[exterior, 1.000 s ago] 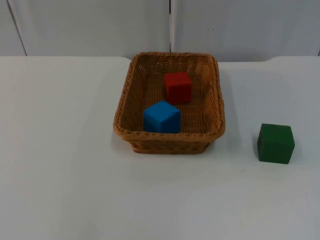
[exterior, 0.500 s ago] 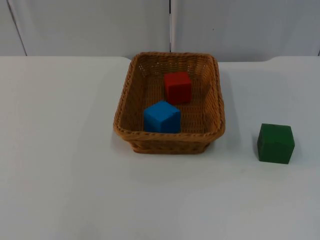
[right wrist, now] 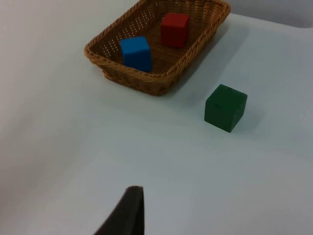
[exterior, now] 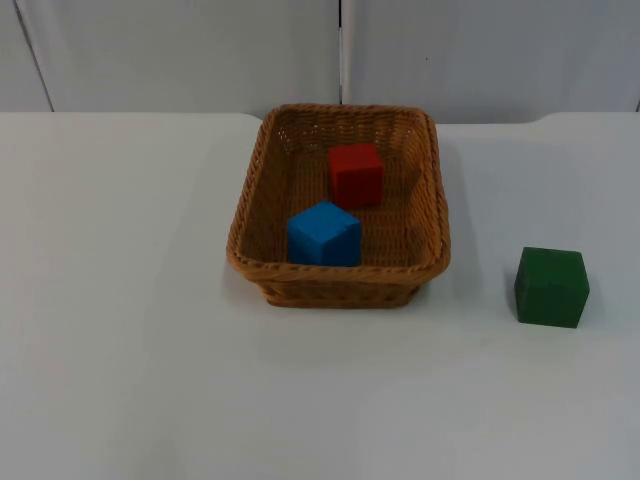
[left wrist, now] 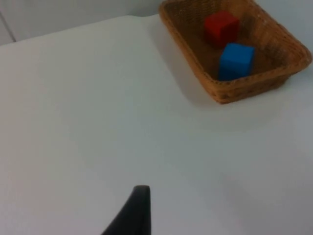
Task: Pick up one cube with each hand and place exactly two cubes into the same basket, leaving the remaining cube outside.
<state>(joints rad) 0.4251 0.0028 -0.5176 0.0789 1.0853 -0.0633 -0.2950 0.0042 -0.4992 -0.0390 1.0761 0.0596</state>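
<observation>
basket (exterior: 436, 200): near table's far edge; holds red cube (exterior: 356, 174), blue cube (exterior: 323, 234)
green cube (exterior: 552, 287): outside, toward right edge; leave untouched
left gripper (left wrist: 134, 211), right gripper (right wrist: 126, 210): retracted, waiting; finger spread cannot be told

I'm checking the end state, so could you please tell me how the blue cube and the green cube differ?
The blue cube lies inside the basket, near its front wall; the green cube sits on the bare table, to the basket's right. The blue cube has the red cube close behind it; the green cube stands alone. The blue cube is turned corner-forward, the green one nearly square-on. Both look alike in shape and size.
</observation>
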